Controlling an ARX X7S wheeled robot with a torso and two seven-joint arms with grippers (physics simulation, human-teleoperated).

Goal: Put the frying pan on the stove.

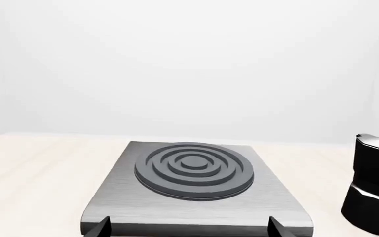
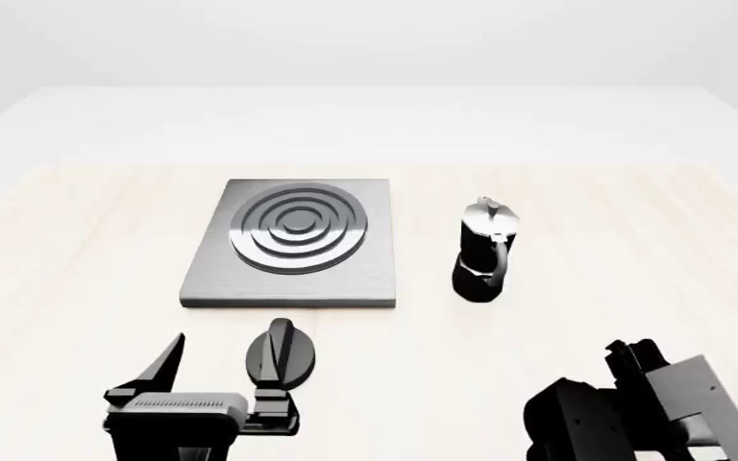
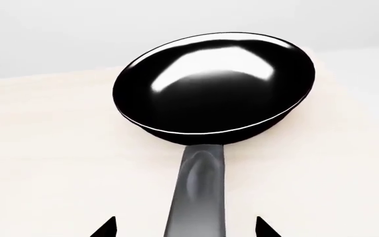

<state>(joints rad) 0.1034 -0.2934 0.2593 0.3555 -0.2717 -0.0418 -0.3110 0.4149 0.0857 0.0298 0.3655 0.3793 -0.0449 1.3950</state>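
Frying pan: the round glossy black frying pan (image 3: 212,84) with a long black handle lies on the pale wooden table (image 2: 74,288). The right wrist view shows the whole bowl, farthest from the camera, and the handle running back toward it. In the head view only a dark sliver shows at the right edge, well apart from the stove.
Pan and jaws: the handle's near end passes between the two black fingertips of the right gripper (image 3: 186,228), one tip on each side of it with a gap to either side. Whether the tips are level with the handle or above it, I cannot tell.
Left gripper: the left gripper (image 2: 222,375) hovers low near the front edge of the table, jaws apart. In the left wrist view its two fingertips (image 1: 100,228) frame the near edge of the stove.
Knob: a small black round knob with a ridge (image 2: 283,353) lies on the table just in front of the stove, beside the left gripper's inner finger.
Stove: the flat square grey metal stove plate (image 2: 295,245) with dark concentric rings in its middle lies left of centre on the table, bare on top.
Moka pot: a small black and silver moka pot (image 2: 484,250) stands upright just right of the stove, apart from it.
Right gripper: jaws apart, straddling the pan handle; the dark arm body (image 2: 638,408) fills the lower right of the head view.
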